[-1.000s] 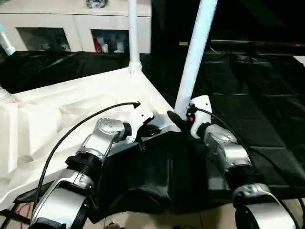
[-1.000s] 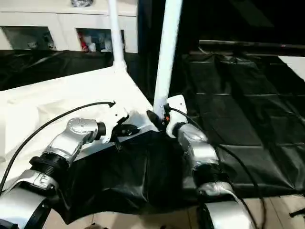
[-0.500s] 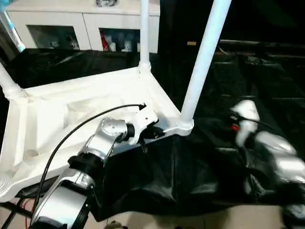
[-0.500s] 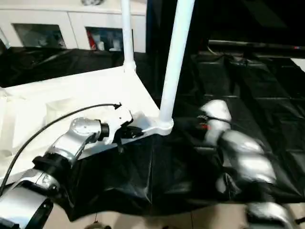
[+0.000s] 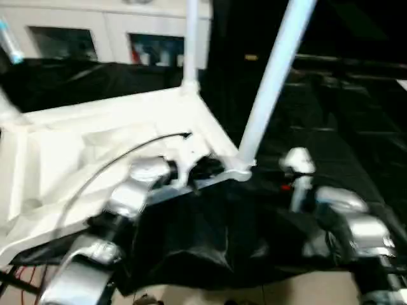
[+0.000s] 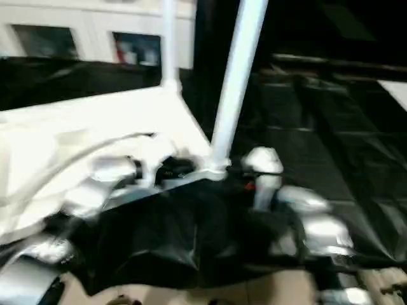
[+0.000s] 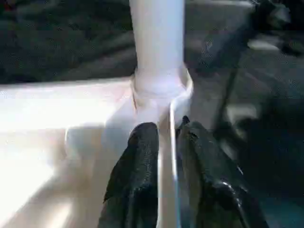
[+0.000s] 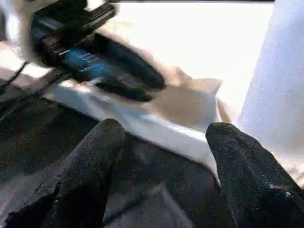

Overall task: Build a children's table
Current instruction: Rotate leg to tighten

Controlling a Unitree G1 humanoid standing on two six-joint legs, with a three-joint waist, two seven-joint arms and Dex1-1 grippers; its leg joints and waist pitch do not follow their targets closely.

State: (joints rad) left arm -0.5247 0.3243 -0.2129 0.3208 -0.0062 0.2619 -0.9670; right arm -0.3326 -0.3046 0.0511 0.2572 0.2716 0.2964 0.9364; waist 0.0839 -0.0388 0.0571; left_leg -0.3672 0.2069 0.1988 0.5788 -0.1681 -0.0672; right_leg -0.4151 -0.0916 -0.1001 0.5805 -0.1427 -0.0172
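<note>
The left claw is reaching along the rim of the tabletop, its two fingers standing slightly apart on either side of the thin rim edge, just short of the corner socket; whether they are pinching it I cannot tell. The silver left forearm is slanting up from seven o'clock. The right claw is hanging wide open with nothing in it, off the tabletop's near corner, over the black sheet; its forearm is coming in from five o'clock.

The tabletop is lying underside up on the bench, its near corner sitting at the centre. The near leg is rising from that corner toward one o'clock. Around three o'clock the sheet is lying bare, leaving room.

Three legs are standing: the near one, a second at twelve o'clock, a third at nine o'clock, partly cut off. A cabinet is standing behind at eleven o'clock.
</note>
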